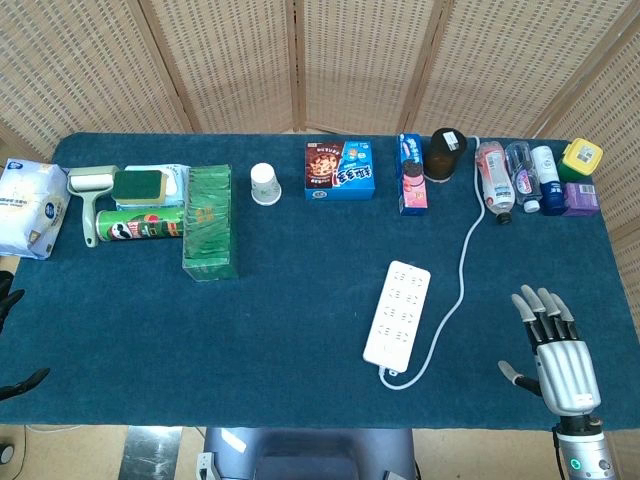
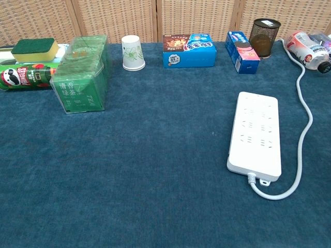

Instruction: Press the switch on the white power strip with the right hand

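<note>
Strip: in the head view the white strip (image 1: pixel 397 311) lies flat on the blue cloth (image 1: pixel 250 330), right of centre, its long axis running away from you.
Cord: the cord (image 1: pixel 462 262) leaves the near end, loops right, then runs back toward the bottles (image 1: pixel 495 178).
Right hand: your right hand (image 1: pixel 553 348) hovers near the front right corner, fingers apart and holding nothing, well apart from the strip.
Left hand: only dark fingertips of your left hand (image 1: pixel 8 300) show at the left edge; it is open.
Chest view: the strip (image 2: pixel 255 134) sits flat, its cord (image 2: pixel 301 111) curling off the near end; neither hand shows.
Switch: you cannot make it out in either view; it is likely at the cord end.
Handling: rigid plastic, light, likely to slide on the cloth. Press straight down with one fingertip; no grip needed.
</note>
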`<state>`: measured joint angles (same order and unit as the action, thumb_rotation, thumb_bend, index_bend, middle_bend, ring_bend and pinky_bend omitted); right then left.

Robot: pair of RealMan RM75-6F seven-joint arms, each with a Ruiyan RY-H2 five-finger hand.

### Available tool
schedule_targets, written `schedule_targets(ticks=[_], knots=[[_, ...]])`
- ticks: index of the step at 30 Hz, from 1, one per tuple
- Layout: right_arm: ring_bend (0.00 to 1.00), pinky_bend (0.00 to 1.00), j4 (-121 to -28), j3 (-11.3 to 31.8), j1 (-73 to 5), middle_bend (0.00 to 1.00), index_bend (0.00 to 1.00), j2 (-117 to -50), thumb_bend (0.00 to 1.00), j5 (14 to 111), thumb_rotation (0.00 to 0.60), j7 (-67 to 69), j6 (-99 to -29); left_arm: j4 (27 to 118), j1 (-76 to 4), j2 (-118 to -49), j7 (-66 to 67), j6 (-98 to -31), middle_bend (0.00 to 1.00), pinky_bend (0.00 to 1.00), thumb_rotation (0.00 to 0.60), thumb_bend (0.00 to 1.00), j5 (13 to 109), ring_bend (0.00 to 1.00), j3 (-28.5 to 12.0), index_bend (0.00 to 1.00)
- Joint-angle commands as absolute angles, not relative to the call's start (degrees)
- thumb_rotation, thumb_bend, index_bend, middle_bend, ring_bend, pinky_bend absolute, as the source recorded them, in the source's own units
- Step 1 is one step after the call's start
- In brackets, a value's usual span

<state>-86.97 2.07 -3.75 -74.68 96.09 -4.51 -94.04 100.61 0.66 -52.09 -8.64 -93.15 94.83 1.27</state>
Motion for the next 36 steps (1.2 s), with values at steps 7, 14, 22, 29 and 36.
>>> schedule_targets(ticks=[7, 14, 22, 29, 36], knots=[[0.0, 0.04, -86.6, 2.3, -3.8, 0.0, 0.0, -74.9, 0.0, 96.2, 0.6, -3.8, -94.2, 100.8, 0.8, -52.1, -8.5, -93.3, 0.0, 0.08, 0.6, 0.07, 94.9, 0.0, 1.3, 0.0], [0.51, 0.33, -81.8, 4.0, -4.3, 0.54, 0.0, -78.1, 0.0, 99.5, 0.6, -2.4, -99.1, 100.9, 0.3, -52.3, -7.5, -92.3, 0.0, 0.08, 0.6, 0.07, 94.5, 0.0, 1.3, 0.0], [1.0, 1.0, -77.0, 3.2, -5.4, 0.94, 0.0, -81.2, 0.44, 101.8, 0.6, -2.4, -99.2, 100.9, 0.4, -52.2, -7.8, -92.5, 0.0, 0.08, 0.6, 0.07, 94.4, 0.0, 1.2, 0.0], [1.0, 1.0, -78.3, 1.7, -6.0, 0.98, 0.19, -80.1, 0.79, 102.3, 0.6, -1.2, -97.3, 100.8, 0.4, -52.2, -8.1, -92.4, 0.0, 0.08, 0.6, 0.07, 94.4, 0.0, 1.2, 0.0], [1.0, 1.0, -79.1, 0.5, -6.5, 0.98, 0.37, -79.2, 0.85, 102.7, 0.6, -0.2, -95.7, 100.8, 0.3, -52.2, -8.0, -92.4, 0.0, 0.08, 0.6, 0.07, 94.5, 0.0, 1.3, 0.0]])
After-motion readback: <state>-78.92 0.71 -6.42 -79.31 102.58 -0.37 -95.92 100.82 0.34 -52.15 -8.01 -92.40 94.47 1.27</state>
